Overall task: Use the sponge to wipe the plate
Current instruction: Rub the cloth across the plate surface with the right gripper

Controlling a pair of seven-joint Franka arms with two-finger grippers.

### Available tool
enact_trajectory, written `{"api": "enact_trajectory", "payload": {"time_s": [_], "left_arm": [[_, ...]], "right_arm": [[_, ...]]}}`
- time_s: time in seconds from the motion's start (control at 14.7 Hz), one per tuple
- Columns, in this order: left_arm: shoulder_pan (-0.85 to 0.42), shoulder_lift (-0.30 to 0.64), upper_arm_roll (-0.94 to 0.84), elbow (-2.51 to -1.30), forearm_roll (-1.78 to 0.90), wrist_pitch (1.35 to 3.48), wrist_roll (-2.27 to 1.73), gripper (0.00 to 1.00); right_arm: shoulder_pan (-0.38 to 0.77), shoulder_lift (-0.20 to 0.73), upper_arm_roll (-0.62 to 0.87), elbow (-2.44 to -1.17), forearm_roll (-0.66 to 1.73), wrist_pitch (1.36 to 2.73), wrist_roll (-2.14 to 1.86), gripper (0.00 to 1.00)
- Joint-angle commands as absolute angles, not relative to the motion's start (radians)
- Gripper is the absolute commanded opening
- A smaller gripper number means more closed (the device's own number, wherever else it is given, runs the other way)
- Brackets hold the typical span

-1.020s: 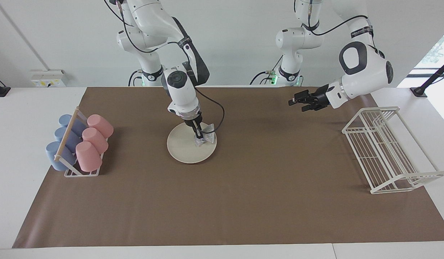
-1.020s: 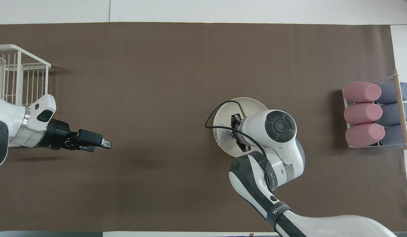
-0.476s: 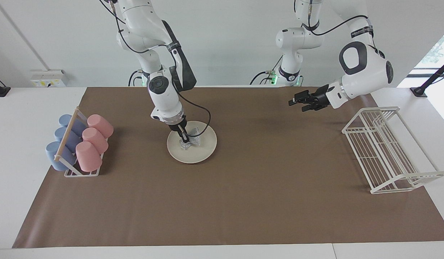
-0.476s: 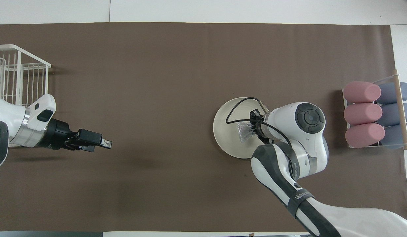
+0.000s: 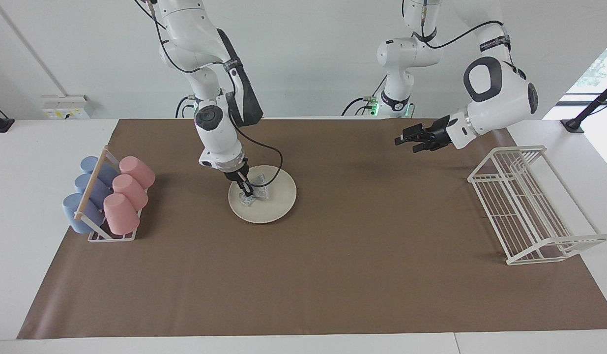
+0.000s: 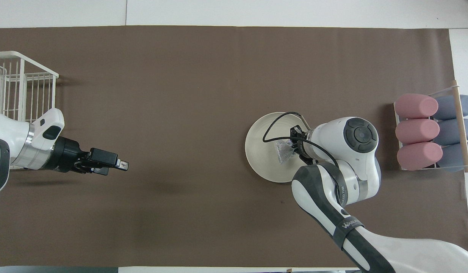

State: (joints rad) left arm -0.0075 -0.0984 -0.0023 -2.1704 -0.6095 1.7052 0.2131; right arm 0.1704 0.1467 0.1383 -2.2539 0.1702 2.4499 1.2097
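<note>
Right gripper (image 5: 246, 191): you have it clamped on the sponge (image 5: 252, 193), pressing it onto the plate (image 5: 274, 204).
Plate: you see it on the brown mat (image 5: 303, 275), beside the cup rack (image 5: 109, 196).
Left gripper (image 5: 401, 139): it waits over the mat near the white wire rack (image 5: 529, 206), fingers spread.
Writing: you can read "WANUE…" on the right arm's band (image 6: 345, 226); the rest is hidden.
</note>
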Motion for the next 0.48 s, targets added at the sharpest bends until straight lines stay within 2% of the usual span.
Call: {"api": "enact_trajectory", "payload": {"time_s": [0.0, 0.41], "left_arm": [[-0.006, -0.106, -0.006, -2.168, -0.589, 1.72, 0.193, 1.0], [-0.006, -0.106, -0.006, -2.168, -0.589, 1.726, 0.192, 1.0]], "right_arm": [[0.117, 0.152, 0.146, -2.286, 0.17, 2.462, 1.134, 0.0], [0.162, 0.15, 0.149, -2.286, 0.173, 2.468, 1.239, 0.0]]}}
